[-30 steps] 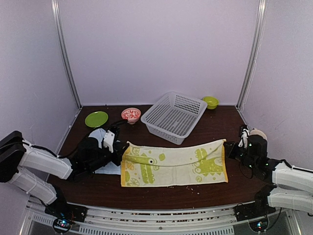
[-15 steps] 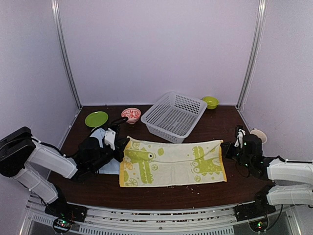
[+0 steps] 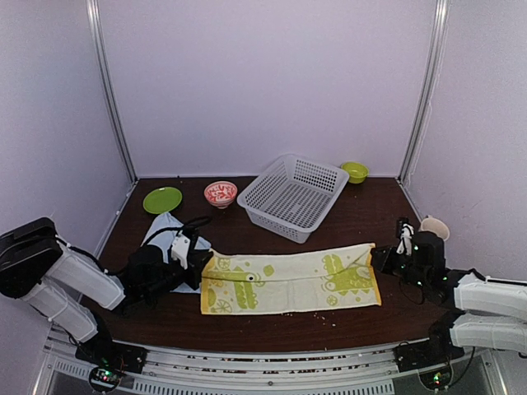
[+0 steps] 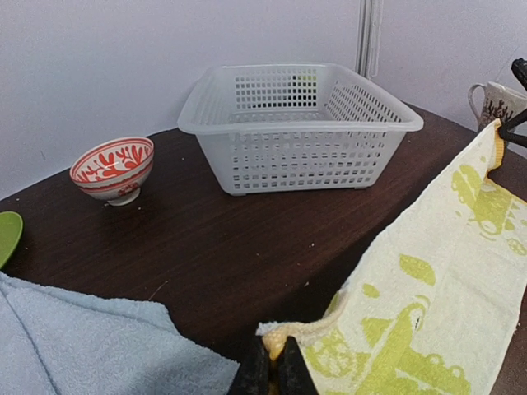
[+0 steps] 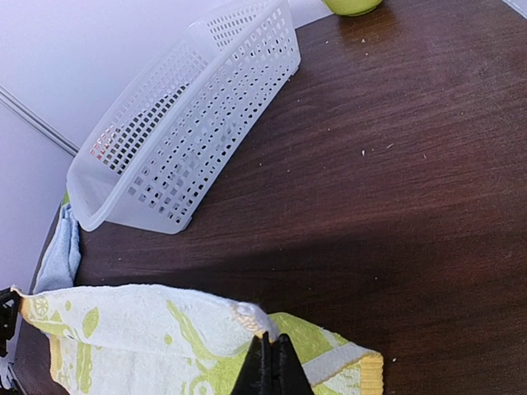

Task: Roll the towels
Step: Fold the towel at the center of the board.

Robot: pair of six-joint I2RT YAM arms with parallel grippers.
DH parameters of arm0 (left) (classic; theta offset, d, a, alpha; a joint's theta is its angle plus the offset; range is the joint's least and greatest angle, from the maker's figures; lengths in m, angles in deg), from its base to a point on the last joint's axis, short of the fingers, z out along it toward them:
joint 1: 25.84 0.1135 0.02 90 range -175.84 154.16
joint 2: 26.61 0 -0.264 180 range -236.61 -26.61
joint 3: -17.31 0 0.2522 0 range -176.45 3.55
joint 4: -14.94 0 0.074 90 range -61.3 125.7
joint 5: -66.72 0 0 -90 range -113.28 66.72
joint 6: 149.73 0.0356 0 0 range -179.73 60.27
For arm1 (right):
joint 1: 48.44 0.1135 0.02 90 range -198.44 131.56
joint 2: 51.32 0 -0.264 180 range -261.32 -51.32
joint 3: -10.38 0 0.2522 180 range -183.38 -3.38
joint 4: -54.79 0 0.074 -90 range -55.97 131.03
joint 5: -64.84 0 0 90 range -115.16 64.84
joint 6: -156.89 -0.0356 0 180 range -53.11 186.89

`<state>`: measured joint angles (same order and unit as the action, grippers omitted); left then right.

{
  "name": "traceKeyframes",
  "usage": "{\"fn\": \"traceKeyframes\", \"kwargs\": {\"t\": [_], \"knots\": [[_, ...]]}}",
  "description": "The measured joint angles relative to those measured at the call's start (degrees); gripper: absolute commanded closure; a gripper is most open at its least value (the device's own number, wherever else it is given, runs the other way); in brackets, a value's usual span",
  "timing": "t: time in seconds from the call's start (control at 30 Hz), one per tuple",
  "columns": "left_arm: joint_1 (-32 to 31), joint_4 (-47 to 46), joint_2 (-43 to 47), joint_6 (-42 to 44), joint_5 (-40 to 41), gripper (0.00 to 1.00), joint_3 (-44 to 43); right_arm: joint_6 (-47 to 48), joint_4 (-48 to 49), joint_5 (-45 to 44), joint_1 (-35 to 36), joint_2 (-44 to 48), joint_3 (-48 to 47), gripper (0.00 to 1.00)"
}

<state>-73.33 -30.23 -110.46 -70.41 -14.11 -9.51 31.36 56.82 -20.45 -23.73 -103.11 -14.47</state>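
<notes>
Cream towel: the cream cloth towel with lime-green cartoon print (image 3: 290,281) is stretched between both arms, its near edge on the dark wooden surface (image 3: 272,322), near the white plastic mesh basket (image 3: 292,196).
Left fingers (image 4: 252,377): clenched on its far left corner.
Right fingers (image 5: 257,362): pinching its far right corner.
Blue towel: the plain pale blue cloth towel (image 3: 162,229) lies rumpled at the left, beside the left arm.
</notes>
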Motion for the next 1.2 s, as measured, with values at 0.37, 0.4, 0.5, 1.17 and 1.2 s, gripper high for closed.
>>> {"fn": "traceKeyframes", "kwargs": {"t": [0.37,0.4,0.5,1.17,1.2], "knots": [[-1.73,0.46,3.21,-1.49,-3.13,0.97,3.28,-2.54,-6.21,2.36,0.04,7.08,1.95,1.0],[-1.88,0.55,3.45,-1.68,-3.67,0.94,3.43,-2.91,-6.69,2.49,0.07,7.65,2.19,1.0],[-2.47,0.76,3.85,-2.08,-4.98,0.84,3.72,-4.11,-9.81,3.02,0.31,9.42,2.89,0.96],[-8.26,18.03,25.33,-4.28,-2.23,0.56,8.46,-6.01,-32.61,5.79,2.97,28.57,-0.39,0.36],[-8.55,19.52,27.08,-4.33,-1.42,0.56,8.57,-5.99,-32.87,5.75,2.97,28.22,-0.72,0.37]]}}
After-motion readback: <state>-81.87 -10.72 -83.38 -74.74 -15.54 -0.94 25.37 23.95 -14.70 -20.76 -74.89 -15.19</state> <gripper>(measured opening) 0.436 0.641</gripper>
